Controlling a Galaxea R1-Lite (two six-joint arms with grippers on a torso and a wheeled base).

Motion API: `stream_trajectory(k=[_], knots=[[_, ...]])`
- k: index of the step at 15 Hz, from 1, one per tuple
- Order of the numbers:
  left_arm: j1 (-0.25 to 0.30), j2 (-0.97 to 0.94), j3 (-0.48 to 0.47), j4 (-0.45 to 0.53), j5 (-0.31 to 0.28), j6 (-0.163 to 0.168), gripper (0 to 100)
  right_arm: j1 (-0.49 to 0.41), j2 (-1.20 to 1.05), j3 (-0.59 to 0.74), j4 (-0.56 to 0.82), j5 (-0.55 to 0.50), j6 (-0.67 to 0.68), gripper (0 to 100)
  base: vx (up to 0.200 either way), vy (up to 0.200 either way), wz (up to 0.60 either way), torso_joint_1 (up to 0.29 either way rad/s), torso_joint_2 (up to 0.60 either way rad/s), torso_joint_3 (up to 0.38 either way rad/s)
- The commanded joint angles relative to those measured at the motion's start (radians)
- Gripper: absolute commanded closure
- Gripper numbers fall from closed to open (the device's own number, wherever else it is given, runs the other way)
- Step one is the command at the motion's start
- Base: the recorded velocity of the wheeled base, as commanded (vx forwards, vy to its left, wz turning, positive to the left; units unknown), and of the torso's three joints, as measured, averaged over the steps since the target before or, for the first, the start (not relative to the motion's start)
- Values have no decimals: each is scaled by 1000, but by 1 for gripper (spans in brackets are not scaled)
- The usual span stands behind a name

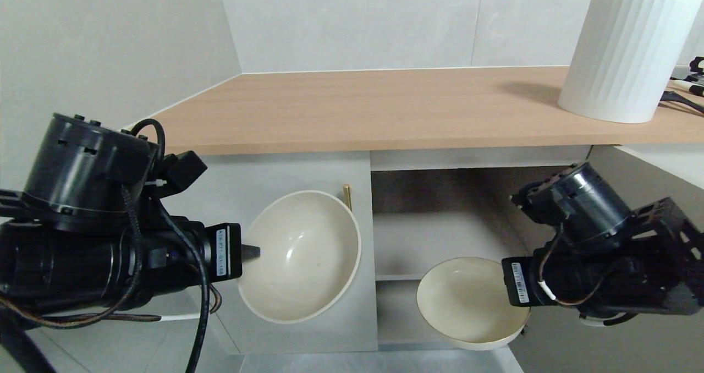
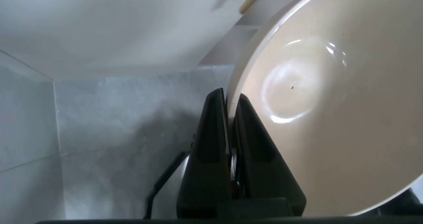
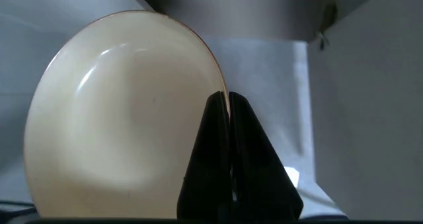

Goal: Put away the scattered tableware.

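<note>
Left wrist view shows the left gripper (image 2: 229, 100) with its two fingers drawn almost together, only the thin rim of a cream bowl between them. That left bowl (image 2: 317, 105) hangs tilted on its side from this pinch, its hollow facing outward. In the head view it sits in front of the closed cabinet door (image 1: 286, 169), just below the brass handle (image 1: 347, 196). The right gripper (image 3: 229, 100) is clamped the same way, its fingers nearly touching across the rim of a second cream bowl. This right bowl (image 3: 125, 118) is also tipped up on edge, and it hangs low at the mouth of the open compartment (image 1: 440, 219), near the shelf (image 1: 396, 277). I cannot tell whether it has crossed the threshold. Above both runs the wooden countertop (image 1: 357, 109), with a white ribbed container (image 1: 627, 54) standing at its right end and some dark items beyond it, too cut off to identify. As I judge it, the task is about midway. Both bowls are picked up and carried to the cabinet, but neither is set down. The right bowl looks closest to being stowed and needs only to go in onto the shelf or the floor of the compartment. The left bowl must be brought across to the open side, or its door opened, before it can follow.
</note>
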State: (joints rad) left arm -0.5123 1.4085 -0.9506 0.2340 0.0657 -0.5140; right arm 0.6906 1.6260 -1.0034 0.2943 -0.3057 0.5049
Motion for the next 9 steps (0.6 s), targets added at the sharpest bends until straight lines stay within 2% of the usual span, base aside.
stream_trajectory(k=[1,5,7,9], knots=[[0,17,1,1,0,0,100,-53,170,2,-76,-4,-12,100,0,0,0,0,0,0],[-3,30,10,2,0,23,100,-128,385,-21,-359,-24,-34,100,0,0,0,0,0,0],[-2,32,10,2,2,23,100,-132,417,-47,-374,-61,-48,100,0,0,0,0,0,0],[-2,21,7,4,5,23,100,-203,561,-204,-374,-96,-49,100,0,0,0,0,0,0]])
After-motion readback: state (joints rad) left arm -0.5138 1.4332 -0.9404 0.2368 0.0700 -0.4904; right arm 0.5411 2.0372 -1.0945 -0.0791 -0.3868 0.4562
